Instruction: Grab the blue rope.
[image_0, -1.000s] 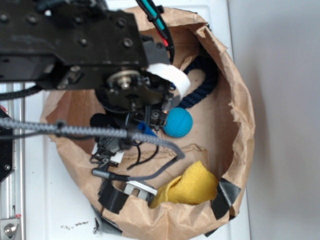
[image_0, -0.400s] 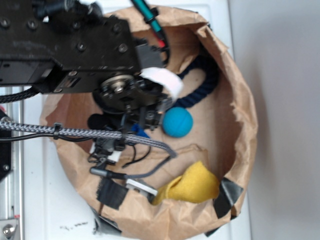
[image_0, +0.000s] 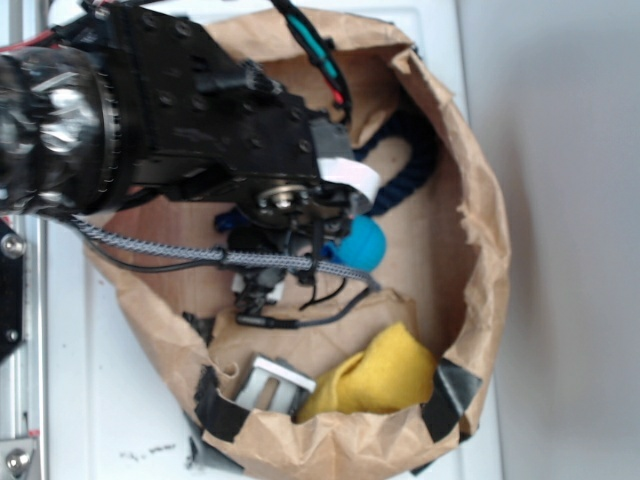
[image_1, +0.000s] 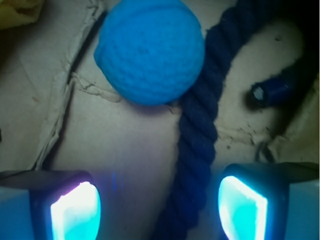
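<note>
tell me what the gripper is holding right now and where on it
Nothing is held. The gripper is open, its fingers either side of the blue rope, not closed on it.

The arm's black body (image_0: 170, 110) is swinging round and shifting toward the right of the frame, so a shiny round joint (image_0: 45, 110) is now filling the upper left of the exterior view. The gripper (image_1: 159, 207) is moving right with it, now covering the left part of the turquoise ball (image_0: 364, 243). The grey braided cable (image_0: 200, 258) is trailing slightly higher and shorter across the bag's floor.
</note>
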